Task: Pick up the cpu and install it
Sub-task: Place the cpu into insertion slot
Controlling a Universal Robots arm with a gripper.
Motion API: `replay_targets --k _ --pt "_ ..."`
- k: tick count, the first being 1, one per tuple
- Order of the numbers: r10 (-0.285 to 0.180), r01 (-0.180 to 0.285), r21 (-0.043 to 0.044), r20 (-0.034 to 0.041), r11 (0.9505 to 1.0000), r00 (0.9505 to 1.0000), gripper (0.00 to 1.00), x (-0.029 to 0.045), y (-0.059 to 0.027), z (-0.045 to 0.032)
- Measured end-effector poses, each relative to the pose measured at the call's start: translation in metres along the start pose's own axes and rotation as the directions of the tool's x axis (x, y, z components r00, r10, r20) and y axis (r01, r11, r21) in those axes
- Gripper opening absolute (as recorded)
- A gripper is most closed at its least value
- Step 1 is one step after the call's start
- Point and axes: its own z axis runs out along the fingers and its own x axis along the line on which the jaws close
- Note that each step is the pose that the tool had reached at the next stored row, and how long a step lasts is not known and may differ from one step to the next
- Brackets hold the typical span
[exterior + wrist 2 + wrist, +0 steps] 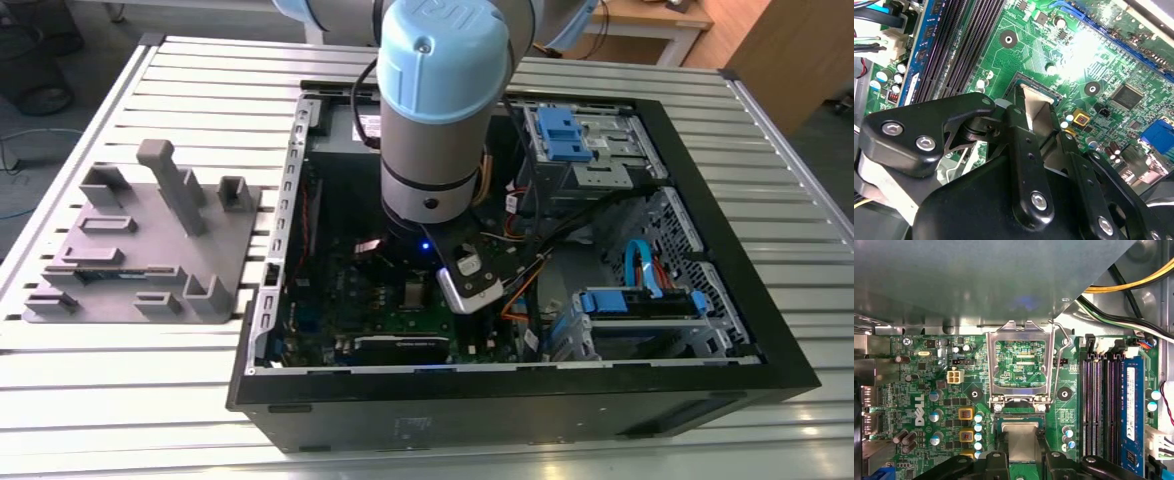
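The cpu [1020, 437] is a small silver-grey square chip. It hangs between the black fingers [997, 455] of my gripper [1020, 450], which is shut on it. It sits just over the open socket [1019, 419] on the green motherboard [944, 390]. In the second wrist view the cpu [1034, 107] shows as a shiny strip between the fingers [1016, 120], above the socket's corner [1021, 80]. In the exterior view the arm [434, 120] reaches down into the open computer case [694, 250].
The silver socket frame [1019, 365] stands flipped open beside the socket, with its wire lever [1056, 365] alongside. Memory slots [1099, 405] and cables [1134, 285] lie close by. A grey tray with upright blocks [134, 240] sits at the exterior view's left of the case. Blue drive cages [581, 135] line the case's other side.
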Motion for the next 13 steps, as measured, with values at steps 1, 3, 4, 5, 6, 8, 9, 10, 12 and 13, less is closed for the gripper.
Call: replay_targets --k 1,3,4,5,6,8,9,10,12,13 --pt "0.0 0.0 -0.0001 0.0001 1.0 1.0 0.32 0.0 0.0 0.0001" --pt "0.0 0.0 -0.0002 0.0 1.0 1.0 0.32 -0.0001 0.0 0.0001" --pt "0.0 0.0 -0.0002 0.0002 1.0 1.0 0.31 -0.0002 0.0 0.0001" --pt "0.0 0.0 -0.0002 0.0005 1.0 1.0 0.25 -0.0003 0.0 0.0001" --pt "0.0 0.0 -0.0004 0.0005 1.0 1.0 0.25 -0.0004 0.0 0.0002" --pt "0.0 0.0 -0.0004 -0.0004 1.0 1.0 0.19 -0.0002 0.0001 0.0001" --pt "0.0 0.0 -0.0003 0.0 1.0 1.0 0.13 -0.0002 0.0 0.0002" --pt "0.0 0.0 -0.0003 0.0001 1.0 1.0 0.13 -0.0002 0.0 0.0001" --pt "0.0 0.0 -0.0003 0.0001 1.0 1.0 0.13 -0.0003 0.0 0.0001" --pt "0.0 0.0 -0.0003 0.0001 1.0 1.0 0.13 -0.0003 0.0 0.0001"
